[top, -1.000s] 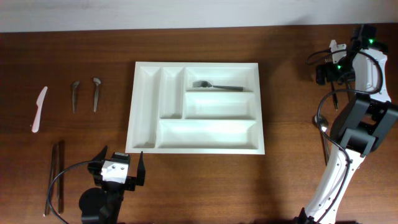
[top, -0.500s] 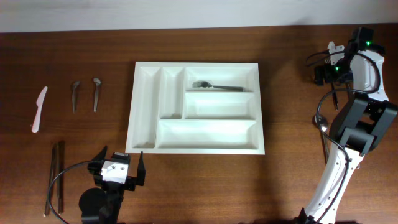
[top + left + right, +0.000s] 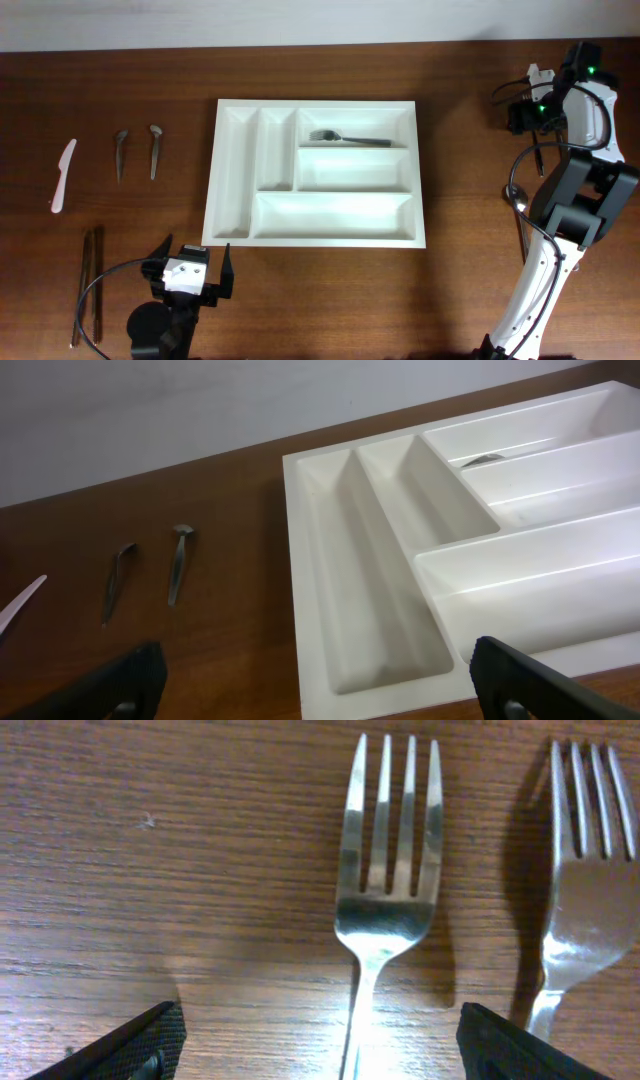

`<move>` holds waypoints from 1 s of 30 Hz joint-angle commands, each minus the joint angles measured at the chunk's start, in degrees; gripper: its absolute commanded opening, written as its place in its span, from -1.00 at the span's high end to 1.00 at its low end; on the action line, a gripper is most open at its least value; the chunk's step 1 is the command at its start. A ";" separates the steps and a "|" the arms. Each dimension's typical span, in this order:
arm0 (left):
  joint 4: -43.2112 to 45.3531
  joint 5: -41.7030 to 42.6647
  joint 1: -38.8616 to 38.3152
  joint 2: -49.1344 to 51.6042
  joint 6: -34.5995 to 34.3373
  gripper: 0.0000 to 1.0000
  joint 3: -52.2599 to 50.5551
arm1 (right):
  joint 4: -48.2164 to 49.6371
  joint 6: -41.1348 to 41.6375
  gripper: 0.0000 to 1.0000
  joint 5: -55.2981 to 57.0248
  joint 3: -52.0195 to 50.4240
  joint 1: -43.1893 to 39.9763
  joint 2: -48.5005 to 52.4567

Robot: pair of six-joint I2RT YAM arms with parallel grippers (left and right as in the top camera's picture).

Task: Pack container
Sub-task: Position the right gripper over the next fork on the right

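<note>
The move turns on the fork [image 3: 385,915] under the right gripper [image 3: 340,1042]. In the right wrist view it lies centred between the two fingers [image 3: 120,1045], which are spread wide and hold nothing. Its long axis runs 12 to 6 o'clock, tines at 12, handle leaving the frame at 6, so the jaws stand across the handle and a straight descent looks likely to catch it. A second fork [image 3: 580,920] lies parallel just beside it at 3 o'clock, close enough that the finger on that side may brush it. From overhead, the tray [image 3: 232,200] sits mid-table, well apart from this gripper toward 9 o'clock. Its upper long compartment already holds a fork [image 3: 345,138] lying 3 to 9 o'clock, so the picked one would probably need turning to match. The left gripper [image 3: 195,252], fingers also spread and empty, waits just off the tray's near-left corner; the right arm is plainly the nearer to the forks.
</note>
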 commanded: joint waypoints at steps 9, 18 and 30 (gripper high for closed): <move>-0.04 -0.44 0.28 -0.44 0.72 -0.98 -0.22 | -1.27 0.24 -0.75 -2.21 -0.35 -0.33 4.72; -0.04 -0.44 0.28 -0.44 0.72 -0.98 -0.22 | -0.55 0.22 -0.43 -2.19 -0.35 -0.44 4.85; -0.07 -0.44 0.28 -0.44 0.72 -0.98 -0.22 | 0.07 0.24 -0.23 -2.21 -0.35 -3.39 4.85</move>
